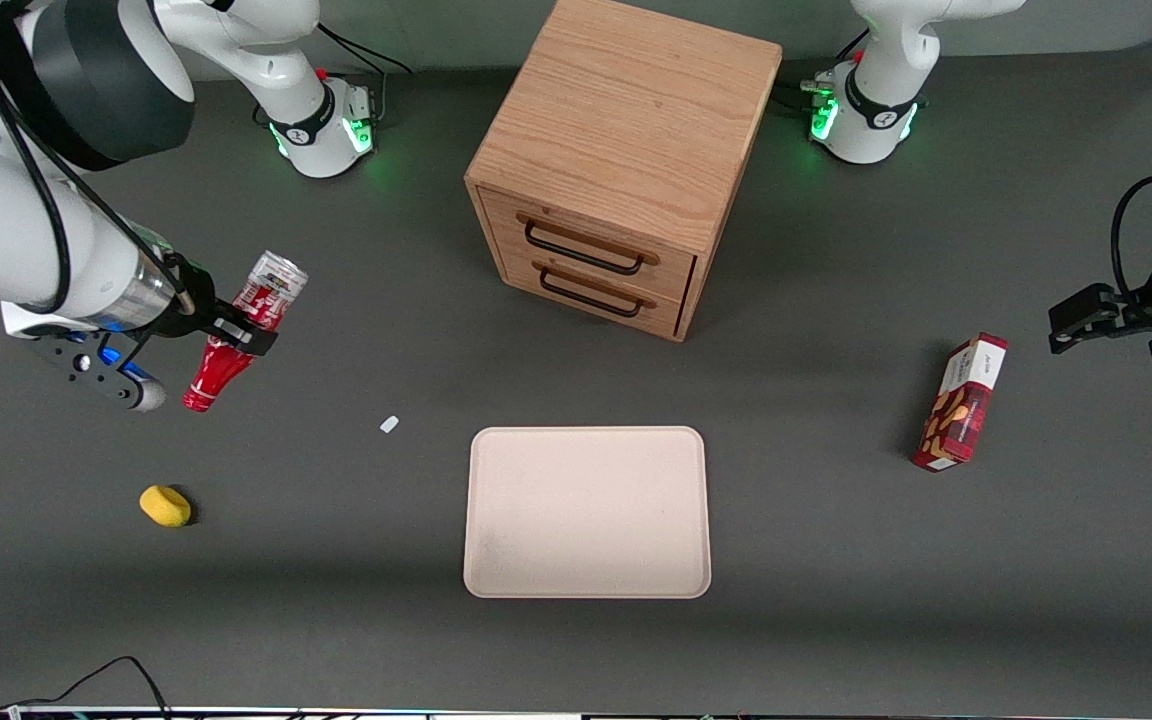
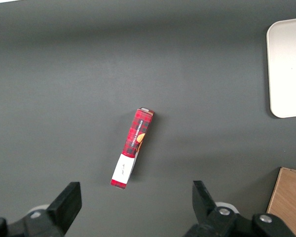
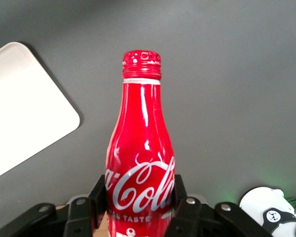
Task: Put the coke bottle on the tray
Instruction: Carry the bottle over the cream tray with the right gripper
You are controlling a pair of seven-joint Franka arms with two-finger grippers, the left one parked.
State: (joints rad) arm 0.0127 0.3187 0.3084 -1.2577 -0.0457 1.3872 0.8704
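The coke bottle (image 1: 246, 325) is a slim red bottle with white script, held in the air at the working arm's end of the table, tilted with its red neck pointing down toward the front camera and its silver end up. My gripper (image 1: 241, 328) is shut on its body, a black finger pressed on each side (image 3: 139, 195). The wrist view shows the bottle (image 3: 140, 148) from label to cap. The cream tray (image 1: 588, 511) lies flat near the table's front edge, well away from the bottle; two rounded corners of the tray (image 3: 29, 103) show in the wrist view.
A wooden drawer cabinet (image 1: 626, 150) stands farther from the front camera than the tray. A yellow object (image 1: 165, 505) and a small white scrap (image 1: 389, 424) lie below and near the gripper. A red snack box (image 1: 962, 402) lies toward the parked arm's end.
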